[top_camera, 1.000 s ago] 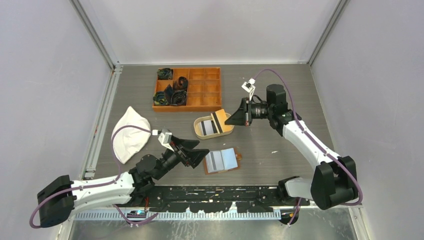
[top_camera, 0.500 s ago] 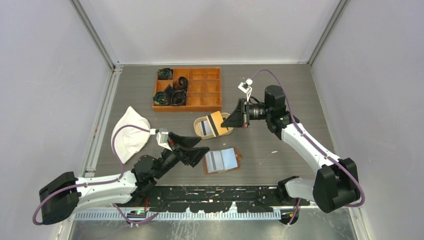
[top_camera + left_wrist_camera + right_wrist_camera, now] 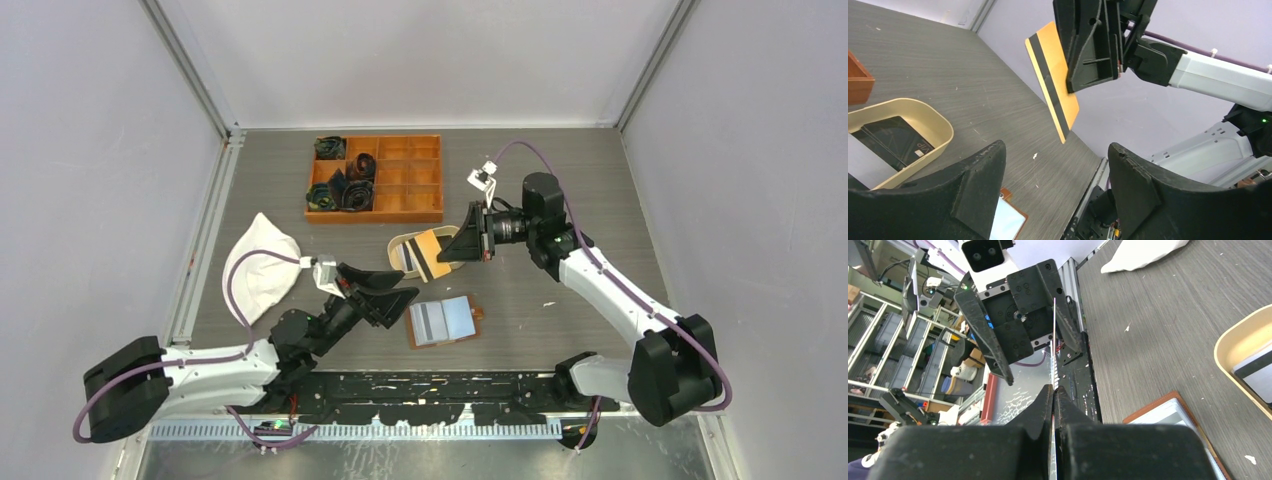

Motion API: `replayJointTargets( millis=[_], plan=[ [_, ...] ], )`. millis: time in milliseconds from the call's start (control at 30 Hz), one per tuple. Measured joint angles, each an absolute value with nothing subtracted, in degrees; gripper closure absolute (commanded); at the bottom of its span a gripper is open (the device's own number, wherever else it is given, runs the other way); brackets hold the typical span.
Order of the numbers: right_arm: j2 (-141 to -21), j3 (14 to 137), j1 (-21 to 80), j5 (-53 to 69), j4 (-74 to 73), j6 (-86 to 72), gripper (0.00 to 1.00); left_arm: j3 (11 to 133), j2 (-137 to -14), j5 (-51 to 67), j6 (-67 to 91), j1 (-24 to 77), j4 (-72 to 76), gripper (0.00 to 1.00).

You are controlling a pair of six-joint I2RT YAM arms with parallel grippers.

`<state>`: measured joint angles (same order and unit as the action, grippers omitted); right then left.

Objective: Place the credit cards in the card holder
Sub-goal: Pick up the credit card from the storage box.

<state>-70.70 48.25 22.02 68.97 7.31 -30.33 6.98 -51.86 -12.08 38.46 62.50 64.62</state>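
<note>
Over the tray [image 3: 392, 256], your right fingers [image 3: 1042, 407] clamp the orange card [image 3: 432, 256]; left fingers [image 3: 975, 187] gape, empty. Thin, stiff, likely slick: pinch its free end.

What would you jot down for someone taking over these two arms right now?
Right gripper: shut on an orange striped card, aloft near the beige tray.
Left gripper: open, empty, facing that card.
Card holder: open on the table, a grey card and a light blue card lying on it.
To do: the orange card, plus a black card and a white-grey card in the tray.
</note>
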Motion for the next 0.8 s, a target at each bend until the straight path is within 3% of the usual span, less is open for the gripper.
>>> replayJointTargets(
  millis=[267,333,400,433,467,533,633,800],
  plan=[
    [-70.7,48.2,24.5,69.8,7.3,-30.1,0.99,9.0,-57.4,-13.9,39.1,62.2,68.6,0.45],
    [-70.7,48.2,24.9,70.0,7.3,-29.9,0.99,10.0,-58.9,-13.8,39.5,61.8,69.8,0.58],
    [-70.7,48.2,25.2,70.0,7.3,-29.6,0.99,10.7,-60.4,-13.3,40.1,61.5,71.3,0.89],
    [-70.7,48.2,25.3,70.0,7.3,-29.3,0.99,11.1,-61.2,-12.8,40.3,61.3,72.2,0.99],
    [-70.7,48.2,25.4,70.1,7.3,-28.9,0.97,11.3,-62.1,-12.4,40.5,61.0,73.1,1.00],
    [-70.7,48.2,25.4,70.0,6.9,-27.6,0.74,11.4,-63.4,-11.1,41.1,60.5,75.0,1.00],
    [-70.7,48.9,25.4,69.8,2.3,-23.0,0.53,11.4,-64.2,-9.1,41.5,59.8,75.9,1.00],
    [-70.6,55.0,25.4,67.9,-15.9,-5.5,0.47,11.4,-62.4,-4.4,41.5,57.6,72.6,1.00]
  ],
)
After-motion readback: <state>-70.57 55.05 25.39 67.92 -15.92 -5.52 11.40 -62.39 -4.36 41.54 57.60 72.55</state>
